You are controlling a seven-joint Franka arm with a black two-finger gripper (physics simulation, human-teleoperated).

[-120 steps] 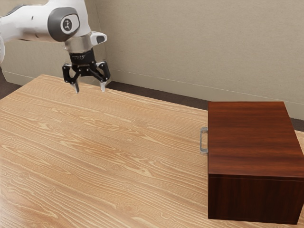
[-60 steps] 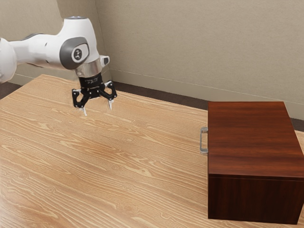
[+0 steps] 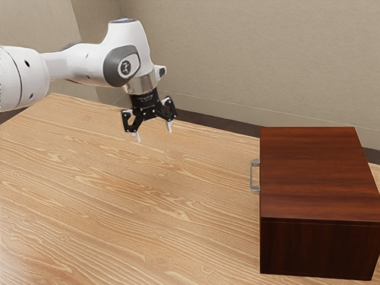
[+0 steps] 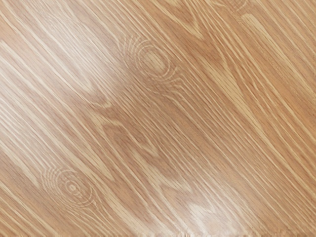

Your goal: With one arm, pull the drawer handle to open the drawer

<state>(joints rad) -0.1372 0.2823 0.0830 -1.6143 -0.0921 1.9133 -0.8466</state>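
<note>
A dark brown wooden drawer box [image 3: 317, 196] stands on the table at the exterior view's right. Its grey metal handle [image 3: 255, 175] sticks out from the face turned toward the exterior view's left, and the drawer front sits flush with the box. My black gripper [image 3: 153, 130] hangs open just above the table, well to the left of the handle and farther back, with nothing between its fingers. Bare wood grain of the table [image 4: 158, 118] lies under my hand in the wrist view.
The light wooden table [image 3: 119, 202] stretches wide between my gripper and the box. A beige wall [image 3: 255, 53] with a dark baseboard runs behind the table's far edge.
My arm has swung toward the exterior view's right and come lower, carrying the open gripper closer to the box. The box and its handle have not moved.
</note>
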